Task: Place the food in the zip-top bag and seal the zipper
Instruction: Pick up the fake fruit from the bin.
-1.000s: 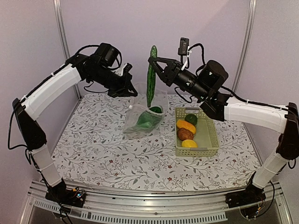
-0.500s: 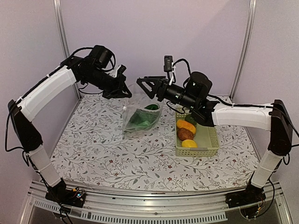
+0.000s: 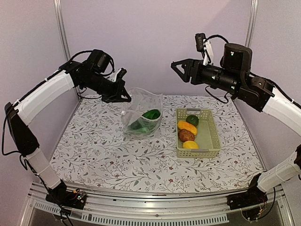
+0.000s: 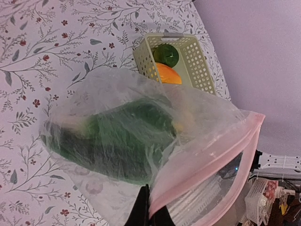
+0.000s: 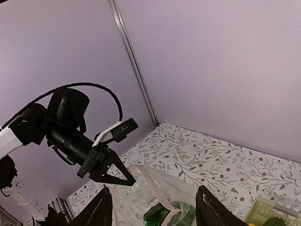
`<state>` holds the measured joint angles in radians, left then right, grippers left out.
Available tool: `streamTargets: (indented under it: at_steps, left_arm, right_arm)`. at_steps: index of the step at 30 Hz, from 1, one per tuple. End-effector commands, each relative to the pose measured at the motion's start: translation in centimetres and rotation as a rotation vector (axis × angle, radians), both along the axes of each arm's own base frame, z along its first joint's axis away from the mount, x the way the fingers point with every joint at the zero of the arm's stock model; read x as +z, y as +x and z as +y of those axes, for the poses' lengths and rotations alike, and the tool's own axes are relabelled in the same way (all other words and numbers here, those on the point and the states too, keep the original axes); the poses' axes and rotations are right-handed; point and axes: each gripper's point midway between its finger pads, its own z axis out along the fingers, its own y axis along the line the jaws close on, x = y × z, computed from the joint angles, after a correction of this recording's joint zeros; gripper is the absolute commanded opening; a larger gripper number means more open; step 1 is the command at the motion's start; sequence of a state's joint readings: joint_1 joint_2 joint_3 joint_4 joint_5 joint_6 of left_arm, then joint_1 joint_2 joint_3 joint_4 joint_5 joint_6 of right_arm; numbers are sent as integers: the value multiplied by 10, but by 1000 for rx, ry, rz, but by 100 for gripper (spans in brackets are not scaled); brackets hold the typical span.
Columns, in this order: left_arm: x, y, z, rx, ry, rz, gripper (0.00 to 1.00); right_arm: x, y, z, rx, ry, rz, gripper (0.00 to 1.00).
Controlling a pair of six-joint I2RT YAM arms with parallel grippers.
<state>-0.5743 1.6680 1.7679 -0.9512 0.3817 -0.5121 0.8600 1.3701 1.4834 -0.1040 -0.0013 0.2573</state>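
Observation:
The clear zip-top bag stands on the table with its mouth held up. My left gripper is shut on the mouth edge, on the pinkish zipper strip, with the fingertips pinched together. Green food lies inside the bag. My right gripper is open and empty, raised high above the basket; its view looks across at the walls, with the bag at the bottom edge. The dark green lump, orange-yellow oval, potato and lemon lie in the basket.
The pale green basket stands right of the bag on the flowered tablecloth. Purple walls and metal posts close the back and sides. The left arm shows in the right wrist view.
The cucumber held upright over the bag by my right gripper is now inside the bag. The right gripper has opened and drawn back up and to the right. The left gripper keeps its hold.

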Motion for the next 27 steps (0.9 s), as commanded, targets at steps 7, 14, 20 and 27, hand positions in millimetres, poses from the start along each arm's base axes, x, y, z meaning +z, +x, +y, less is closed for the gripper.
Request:
streamTargets:
  at_steps: [7,14,20,27]
  left_arm:
    - [8,9,-6,-34,-36,-44,0]
    - [11,10,-7,-23,-42,-40,0]
    - [10,12,-6,-17,-32,-52,0]
    - [7,13,-7,-10,-28,-48,0]
  right_arm:
    - [-166,-1,-104,-207,-267,548,59]
    - [-241,-17,-108,-166,-396,815,59]
    - [-286,-14,-114,-141,-470,1004,61]
    - [-324,-14,-110,-87,-573,1120,66]
